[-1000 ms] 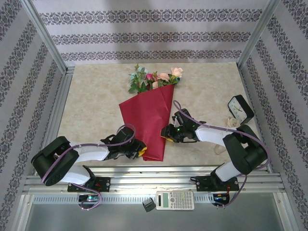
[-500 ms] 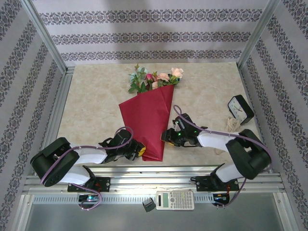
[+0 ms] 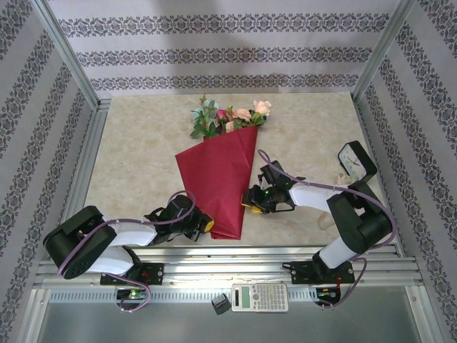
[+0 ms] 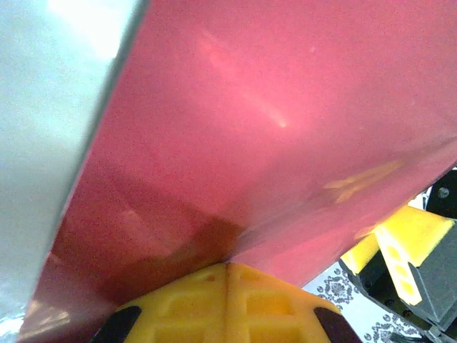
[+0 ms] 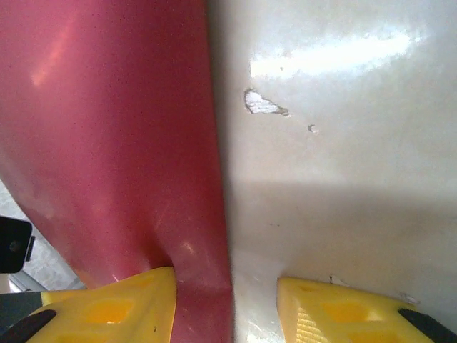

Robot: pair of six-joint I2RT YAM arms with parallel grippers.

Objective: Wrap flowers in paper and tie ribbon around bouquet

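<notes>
One change: left hand (image 3: 206, 225) just clamped shut on paper (image 4: 271, 107) near corner. Right hand (image 3: 248, 206) apart, astride opposite edge. Bouquet (image 3: 214, 179) flat on tabletop (image 3: 136, 157). Wrap pinned; tying pending.

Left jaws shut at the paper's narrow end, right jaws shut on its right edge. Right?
Not quite. The right gripper has its jaws open, straddling the paper's right edge, as the right wrist view shows. The left gripper is shut at the narrow end, as you said.
</notes>
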